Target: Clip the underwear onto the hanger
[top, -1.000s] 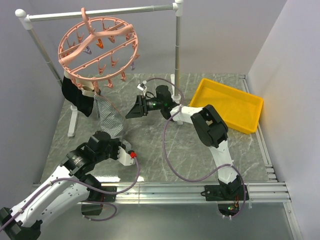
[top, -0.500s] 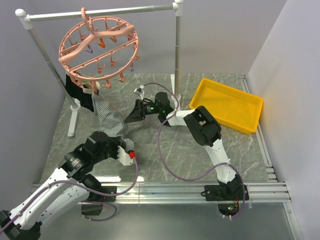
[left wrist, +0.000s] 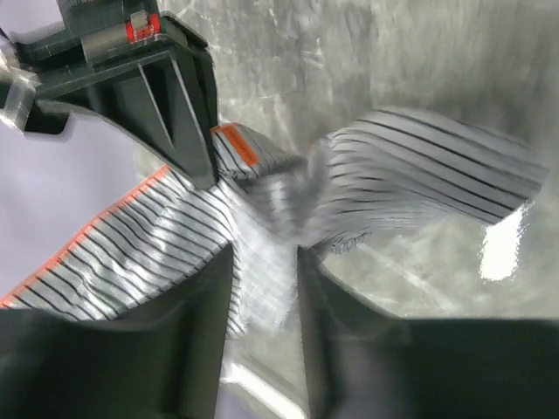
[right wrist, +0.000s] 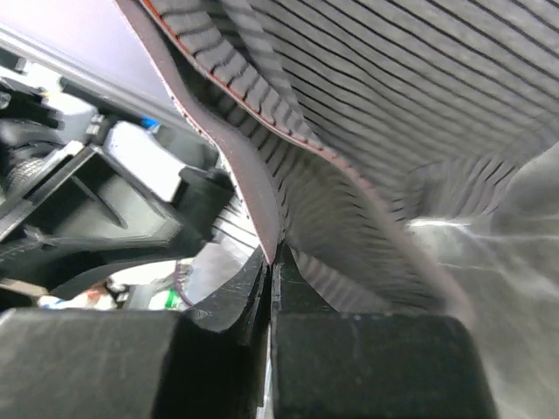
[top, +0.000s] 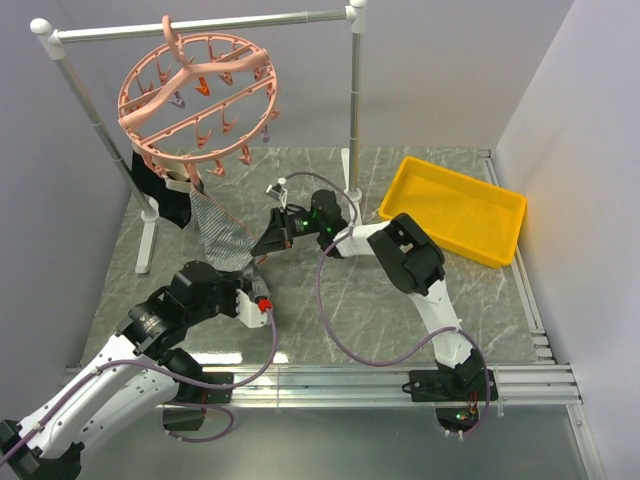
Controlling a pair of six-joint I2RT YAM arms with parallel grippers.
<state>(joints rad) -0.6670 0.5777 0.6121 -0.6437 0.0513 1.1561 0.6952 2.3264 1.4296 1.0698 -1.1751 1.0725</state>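
The pink hanger [top: 195,95] hangs by its hook from the grey rail. The striped grey underwear [top: 216,228] hangs from clips at its near-left rim and stretches down to both grippers. My right gripper [top: 263,249] is shut on the underwear's edge; in its wrist view the jaws [right wrist: 269,257] pinch a fold of the striped cloth [right wrist: 376,105]. My left gripper [top: 247,278] sits just below it. Its fingers [left wrist: 203,323] stand apart with striped cloth [left wrist: 262,279] lying loosely between them, and the right gripper's finger [left wrist: 179,105] clamps the orange-edged hem above.
A yellow tray [top: 455,208] lies at the back right of the marble table [top: 330,300]. The rail [top: 200,24] rests on two upright posts, one at the left [top: 100,130] and one near the middle [top: 354,110]. Purple cables [top: 330,300] loop beside the right arm.
The right gripper has moved a short way to the underwear's lower end and shut on it. The left gripper's jaws have parted from the cloth. The ring swung slightly.
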